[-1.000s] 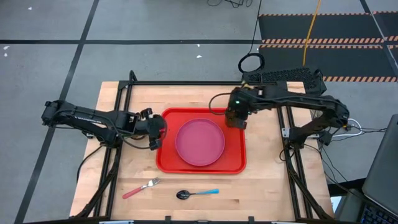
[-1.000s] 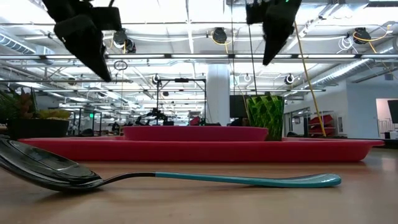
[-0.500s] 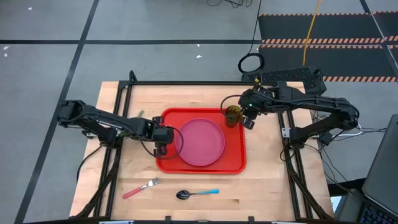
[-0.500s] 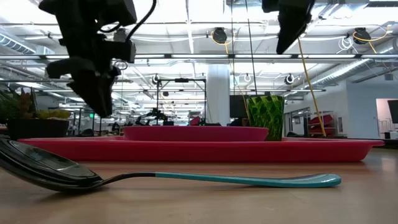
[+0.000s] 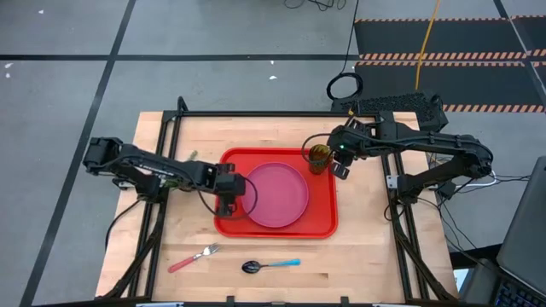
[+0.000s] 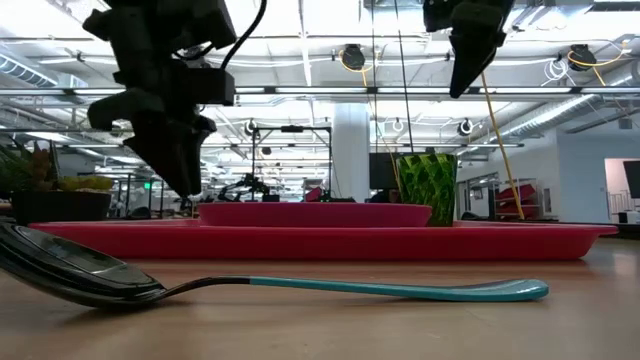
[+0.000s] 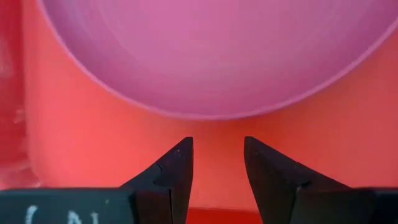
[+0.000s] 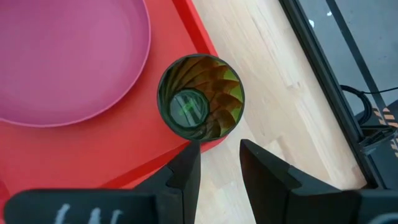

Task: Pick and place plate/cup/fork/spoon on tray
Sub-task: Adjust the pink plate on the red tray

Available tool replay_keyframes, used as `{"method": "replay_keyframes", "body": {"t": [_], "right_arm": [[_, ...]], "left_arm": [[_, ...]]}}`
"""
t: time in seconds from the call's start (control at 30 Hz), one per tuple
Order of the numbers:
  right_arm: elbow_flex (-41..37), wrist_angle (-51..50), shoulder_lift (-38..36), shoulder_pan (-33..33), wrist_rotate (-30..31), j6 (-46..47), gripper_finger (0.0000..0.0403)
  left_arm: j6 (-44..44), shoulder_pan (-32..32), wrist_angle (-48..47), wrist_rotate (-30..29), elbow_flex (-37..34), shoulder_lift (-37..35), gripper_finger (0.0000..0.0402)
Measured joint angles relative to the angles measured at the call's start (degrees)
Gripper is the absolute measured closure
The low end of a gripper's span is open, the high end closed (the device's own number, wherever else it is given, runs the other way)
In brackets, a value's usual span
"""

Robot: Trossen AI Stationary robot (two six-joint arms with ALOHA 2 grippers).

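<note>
Glossy plastic tray [image 5: 322, 223], pale wood table [image 5: 358, 260] (perhaps matt), shiny spoon [image 6: 250, 284]

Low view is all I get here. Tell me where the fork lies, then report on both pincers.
Observer: The fork lies on the bare table, on the left arm's side of the spoon, outside the tray.
Operator: Now the left pincer.
Observer: The left pincer is open and empty, above the tray floor just short of the rim of the plate.
Operator: And the right one.
Observer: The right pincer is open and holds nothing. It hangs by the tray's far right corner, beside the cup, which stands upright there.
</note>
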Motion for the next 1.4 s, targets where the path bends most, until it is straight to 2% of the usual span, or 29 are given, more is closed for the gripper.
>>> {"method": "replay_keyframes", "body": {"t": [0.17,0.83,1.23,1.4], "right_arm": [[0.0,0.0,0.0,0.0,-1.3,0.2,0.0297],[0.0,1.4,0.0,0.0,-1.5,0.4,0.0297],[0.0,1.3,0.0,0.0,-1.5,0.9,0.0297],[0.0,1.3,0.0,0.0,-1.5,1.0,0.0297]], "left_arm": [[0.8,1.9,-0.7,2.5,0.0,0.6,0.0257],[2.9,5.8,1.7,2.0,0.0,0.7,0.0257],[5.2,5.7,1.1,2.0,0.0,6.9,0.0257],[5.2,5.7,1.6,2.0,0.0,7.1,0.0257]]}}
